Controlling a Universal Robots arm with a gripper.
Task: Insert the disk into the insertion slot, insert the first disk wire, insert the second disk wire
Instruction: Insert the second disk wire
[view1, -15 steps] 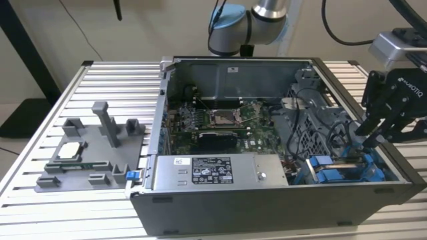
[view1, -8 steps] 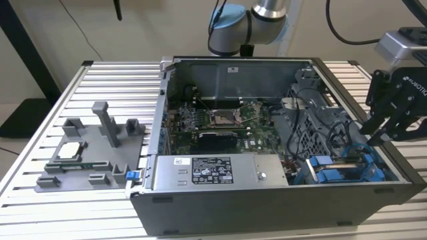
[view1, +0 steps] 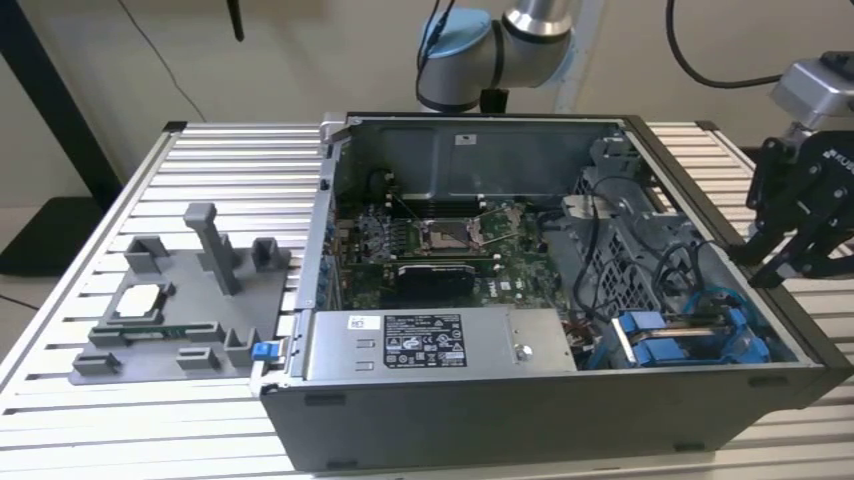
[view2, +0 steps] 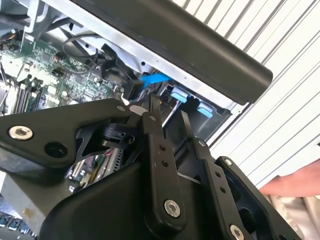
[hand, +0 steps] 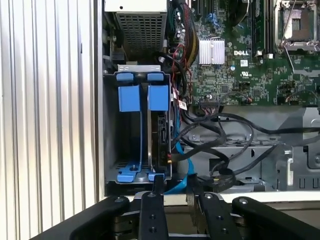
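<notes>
Found the fingers (hand: 152, 215) of the gripper (view1: 790, 270) spread apart, clasping nothing, just outside the case (view1: 534, 400) at the exterior view's right edge. Noted the disk (hand: 161, 132) standing on edge inside the insertion slot (hand: 159, 67), lower right of the exterior view, with black cables (hand: 220, 135) just beside.

The disk (hand: 161, 132) is in, standing on edge in its bright blue carrier, with only its dark narrow side showing. It sits in the insertion slot (hand: 156, 68), a narrow bay of the grey metal cage. That cage is tucked into a corner of the computer case, with a second blue-framed bay right alongside.
</notes>
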